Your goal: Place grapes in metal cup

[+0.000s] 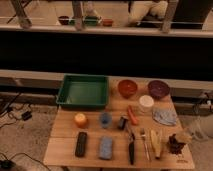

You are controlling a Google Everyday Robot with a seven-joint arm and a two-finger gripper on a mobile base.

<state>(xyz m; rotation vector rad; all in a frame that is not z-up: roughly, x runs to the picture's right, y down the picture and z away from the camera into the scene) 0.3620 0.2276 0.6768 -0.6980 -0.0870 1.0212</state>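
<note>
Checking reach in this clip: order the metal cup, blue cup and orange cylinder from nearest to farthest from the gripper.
The gripper is at the table's right front corner.
1. Metal cup, centre.
2. Blue cup, just left of it.
3. Orange cylinder, farthest left.

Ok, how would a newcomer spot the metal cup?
On the wooden table, where the end effector is at the front right corner by the grapes, look just in front of the green tray's right corner. The metal cup stands between the blue cup and the orange stick. It is a small, dark, shiny cylinder, unlike its blue neighbour.
</note>
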